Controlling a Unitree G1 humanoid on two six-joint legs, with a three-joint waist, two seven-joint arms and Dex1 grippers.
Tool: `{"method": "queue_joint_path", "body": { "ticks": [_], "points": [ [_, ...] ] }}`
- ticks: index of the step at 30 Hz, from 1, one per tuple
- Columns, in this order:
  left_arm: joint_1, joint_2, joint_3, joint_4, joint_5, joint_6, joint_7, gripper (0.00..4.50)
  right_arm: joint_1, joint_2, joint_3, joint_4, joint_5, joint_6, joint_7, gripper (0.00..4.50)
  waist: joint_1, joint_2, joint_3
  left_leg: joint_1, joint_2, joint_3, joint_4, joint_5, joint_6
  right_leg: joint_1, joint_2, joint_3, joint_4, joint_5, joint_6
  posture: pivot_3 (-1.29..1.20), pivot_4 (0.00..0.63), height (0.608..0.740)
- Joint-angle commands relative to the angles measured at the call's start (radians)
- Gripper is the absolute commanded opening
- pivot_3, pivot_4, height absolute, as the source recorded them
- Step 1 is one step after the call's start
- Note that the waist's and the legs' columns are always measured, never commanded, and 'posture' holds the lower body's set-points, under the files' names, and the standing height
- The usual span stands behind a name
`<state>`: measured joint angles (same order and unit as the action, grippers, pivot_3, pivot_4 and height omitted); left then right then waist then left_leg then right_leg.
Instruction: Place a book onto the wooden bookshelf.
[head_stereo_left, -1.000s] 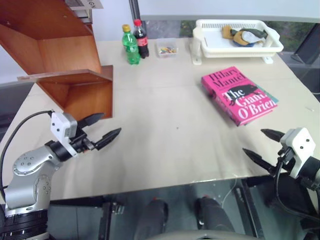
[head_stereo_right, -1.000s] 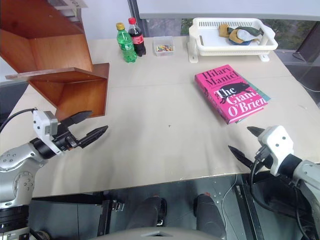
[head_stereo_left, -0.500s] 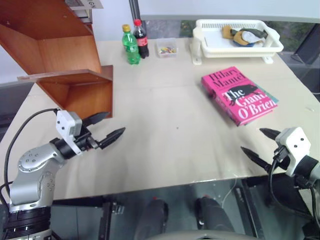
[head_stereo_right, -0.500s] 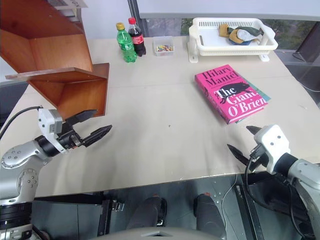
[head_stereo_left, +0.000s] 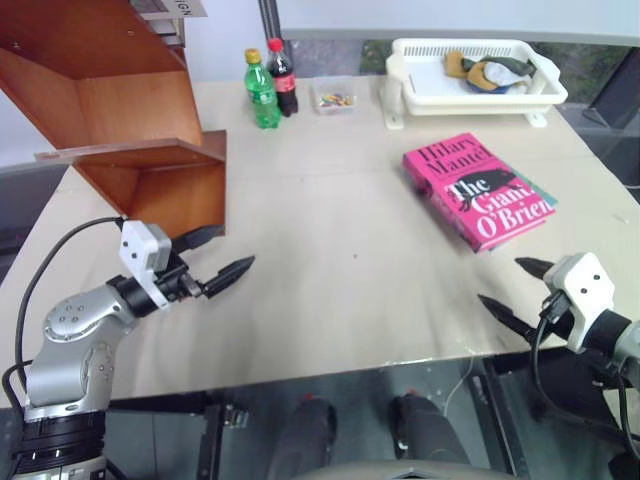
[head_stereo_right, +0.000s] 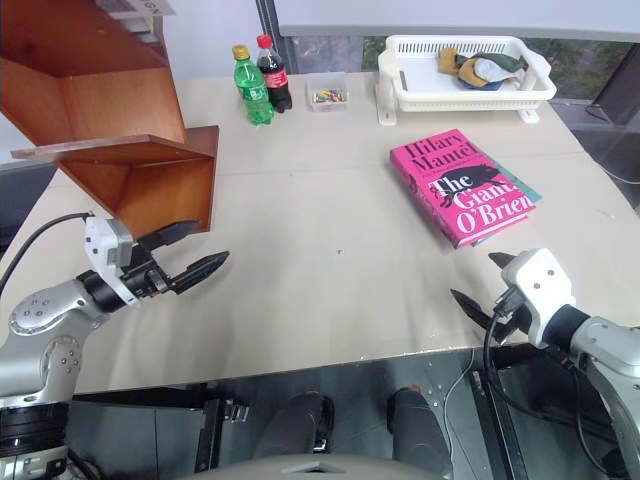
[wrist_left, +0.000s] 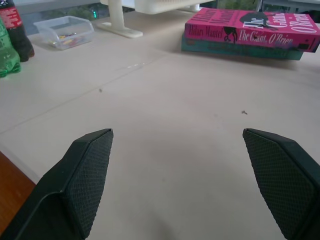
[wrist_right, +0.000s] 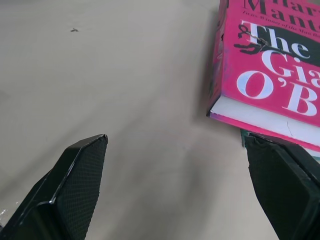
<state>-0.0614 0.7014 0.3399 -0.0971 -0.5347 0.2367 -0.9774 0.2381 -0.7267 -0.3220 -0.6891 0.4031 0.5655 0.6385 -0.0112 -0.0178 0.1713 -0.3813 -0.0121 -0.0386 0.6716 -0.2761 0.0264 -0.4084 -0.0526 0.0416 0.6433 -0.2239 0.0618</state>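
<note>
Beige table (head_stereo_left: 330, 250) with a faint seam across it, window and pale wall behind at the far edge. At 12 o'clock on the far edge a green bottle (head_stereo_left: 262, 90) and a cola bottle (head_stereo_left: 282, 77) stand upright, touching side by side, with a small clear tub (head_stereo_left: 333, 96) of coloured bits just beside them. At 1 o'clock a white plastic basket (head_stereo_left: 475, 78) holds crumpled cloths (head_stereo_left: 486, 70). The wooden bookshelf (head_stereo_left: 130, 130) sits at 10 o'clock, reddish-brown boards, open compartments facing the table centre.

The book (head_stereo_left: 478, 188), bright pink, lies flat at 2 o'clock, cover up, stacked on a teal book (wrist_left: 240, 50) whose edge peeks out beneath. It is well apart from the left gripper (head_stereo_left: 220, 262), which sits at 8 o'clock just in front of the bookshelf's lower corner, pointing across the table toward the book's side. The right gripper (head_stereo_left: 512, 292) is at 4 o'clock by the near table edge, near the book's closest corner; in the right wrist view that corner lies just past one finger (wrist_right: 285, 185).

Both grippers spread wide, empty, touching nothing; left fingers (wrist_left: 85, 180) hover over bare table
</note>
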Motion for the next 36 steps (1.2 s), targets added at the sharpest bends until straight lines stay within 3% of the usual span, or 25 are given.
{"method": "queue_joint_path", "body": {
  "ticks": [1, 9, 20, 28, 36],
  "points": [
    [-0.015, 0.011, -0.006, -0.02, -0.014, 0.013, -0.006, 4.45, -0.011, 0.002, -0.009, -0.021, 0.0, -0.007, -0.011, 4.5, 0.0, 0.0, 0.0, 0.0, 0.0, 0.0, 0.0, 0.0, 0.0, 0.0, 0.0, 0.0, 0.0, 0.0, 0.0, 0.0, 0.15, 0.74],
    [-0.046, -0.004, -0.085, -0.118, -0.058, 0.139, 0.007, 4.45, -0.034, 0.026, 0.025, -0.002, -0.026, -0.022, -0.043, 4.5, 0.001, 0.0, 0.0, 0.0, 0.0, 0.0, 0.0, 0.0, 0.0, 0.0, 0.0, 0.0, 0.0, 0.0, 0.0, 0.0, 0.15, 0.74],
    [-0.142, -0.144, -0.265, -0.235, -0.079, 0.319, 0.166, 4.45, -0.09, 0.139, 0.038, 0.027, -0.117, -0.038, -0.198, 4.5, 0.001, 0.0, 0.0, -0.001, 0.0, 0.0, 0.0, 0.0, 0.0, -0.001, 0.0, 0.0, 0.0, 0.0, 0.0, 0.0, 0.15, 0.74],
    [-0.264, -0.277, -0.364, -0.202, -0.154, 0.447, 0.189, 4.45, -0.101, 0.16, 0.011, 0.039, -0.151, -0.024, -0.259, 4.5, 0.0, 0.0, 0.0, -0.001, -0.002, 0.0, 0.0, 0.0, 0.0, -0.001, 0.0, 0.001, 0.0, 0.0, 0.0, 0.0, 0.15, 0.74],
    [-0.387, -0.489, -0.401, -0.139, -0.196, 0.515, 0.297, 4.45, -0.18, 0.143, -0.042, 0.214, -0.187, -0.073, -0.275, 4.5, -0.001, 0.0, 0.0, -0.001, -0.002, 0.0, 0.0, 0.0, 0.0, -0.001, 0.001, 0.001, 0.0, 0.0, 0.0, 0.0, 0.15, 0.74]
  ]
}}
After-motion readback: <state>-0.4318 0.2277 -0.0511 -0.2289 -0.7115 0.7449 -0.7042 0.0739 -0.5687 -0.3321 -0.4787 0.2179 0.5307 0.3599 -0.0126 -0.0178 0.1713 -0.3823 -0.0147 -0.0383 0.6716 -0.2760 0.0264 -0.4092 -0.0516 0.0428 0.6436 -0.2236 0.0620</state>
